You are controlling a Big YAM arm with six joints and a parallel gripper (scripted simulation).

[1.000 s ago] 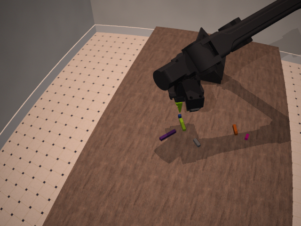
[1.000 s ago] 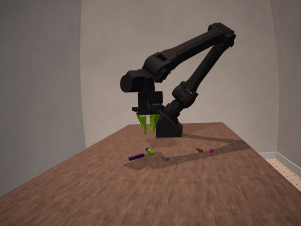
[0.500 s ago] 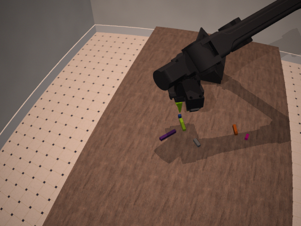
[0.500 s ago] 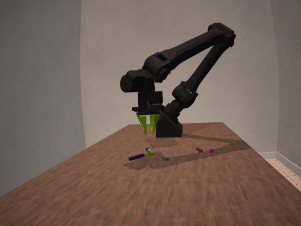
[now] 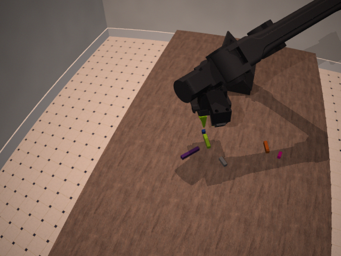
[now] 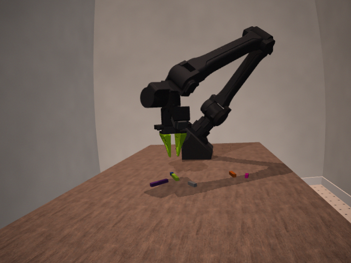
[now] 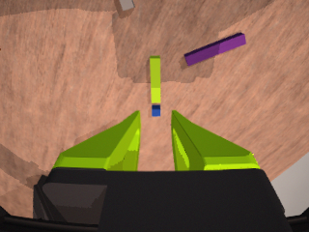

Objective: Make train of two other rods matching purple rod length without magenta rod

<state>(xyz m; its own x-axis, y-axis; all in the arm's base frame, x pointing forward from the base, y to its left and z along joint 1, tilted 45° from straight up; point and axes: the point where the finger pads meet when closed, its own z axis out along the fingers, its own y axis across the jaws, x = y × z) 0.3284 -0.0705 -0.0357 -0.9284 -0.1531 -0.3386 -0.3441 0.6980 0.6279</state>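
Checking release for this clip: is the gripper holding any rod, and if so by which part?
Nothing is held. The gripper hangs above the table, its fingers partly apart with bare gap between; blue rod and lime rod lie on the table.

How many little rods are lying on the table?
6: blue touching lime end to end below the claw, purple beside them, grey nearby, orange and magenta apart.

On the worktop (image 5: 137, 192), the shortest rod (image 5: 203, 131) and its end-to-end neighbour (image 5: 206, 141) lie just right of the longest rod (image 5: 189, 152); another rod (image 5: 222, 161) lies farther right.
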